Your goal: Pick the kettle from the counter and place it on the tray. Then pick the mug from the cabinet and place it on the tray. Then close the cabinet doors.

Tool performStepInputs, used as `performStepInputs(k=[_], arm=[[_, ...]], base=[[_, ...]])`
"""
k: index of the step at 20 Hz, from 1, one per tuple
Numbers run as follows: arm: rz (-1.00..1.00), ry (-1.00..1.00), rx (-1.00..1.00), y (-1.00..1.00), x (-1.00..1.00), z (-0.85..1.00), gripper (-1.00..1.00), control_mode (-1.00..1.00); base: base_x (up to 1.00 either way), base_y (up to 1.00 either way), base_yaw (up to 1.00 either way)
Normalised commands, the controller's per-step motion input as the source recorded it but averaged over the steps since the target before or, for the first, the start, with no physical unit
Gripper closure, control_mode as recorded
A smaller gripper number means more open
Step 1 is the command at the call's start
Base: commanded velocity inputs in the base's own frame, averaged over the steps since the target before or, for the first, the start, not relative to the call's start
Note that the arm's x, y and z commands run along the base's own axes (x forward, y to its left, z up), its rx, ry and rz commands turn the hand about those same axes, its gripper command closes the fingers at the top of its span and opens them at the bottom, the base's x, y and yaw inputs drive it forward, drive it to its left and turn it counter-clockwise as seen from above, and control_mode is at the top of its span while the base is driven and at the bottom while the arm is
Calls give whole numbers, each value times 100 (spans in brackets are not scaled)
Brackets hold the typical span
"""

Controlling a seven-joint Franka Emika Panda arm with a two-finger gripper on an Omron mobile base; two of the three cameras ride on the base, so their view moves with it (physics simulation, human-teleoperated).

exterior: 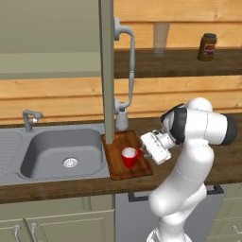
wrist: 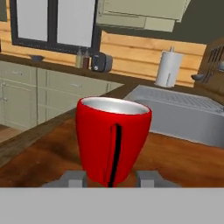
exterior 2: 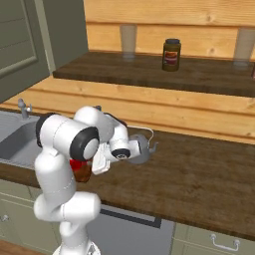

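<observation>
Looking from my left base camera, I see the red mug (exterior: 129, 156) standing upright on the wooden tray (exterior: 142, 168), which lies on the dark bench (exterior: 56, 185) just right of the steel sink (exterior: 61, 153). My claw (exterior: 145, 147) sits just beside the mug's right side. An open cabinet door (exterior: 107, 71) stands edge-on over the tray's back left corner, its curved grey handle (exterior: 127, 66) facing right, and the kettle (exterior: 122, 119) is right of the tray, mostly hidden behind my claw and wrist. A dark jar (exterior: 207, 47) stands on the upper shelf.

From my right base camera, the kettle (exterior 2: 142, 149) peeks out behind my wrist, and a sliver of the mug (exterior 2: 75, 165) and tray (exterior 2: 82, 173) shows under my arm.

In my hand camera, the mug (wrist: 112, 138) stands upright with its handle towards me, between my two fingertips (wrist: 73, 178). My claw's fingers stand a little apart on either side of the handle, not touching it.
</observation>
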Motion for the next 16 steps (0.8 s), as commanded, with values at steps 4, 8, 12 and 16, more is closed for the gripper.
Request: performStepInputs(k=[4, 8, 12, 16], arm=[[0, 0, 1, 4, -23, 16, -100, -100], [0, 0, 4, 0, -23, 37, -100, -100], [-1, -5, 5, -10, -36, 60, -100, -100], [-6, -7, 7, -25, -45, 77, -100, -100]], base=[[0, 0, 0], [0, 0, 0], [0, 0, 0], [0, 0, 0]])
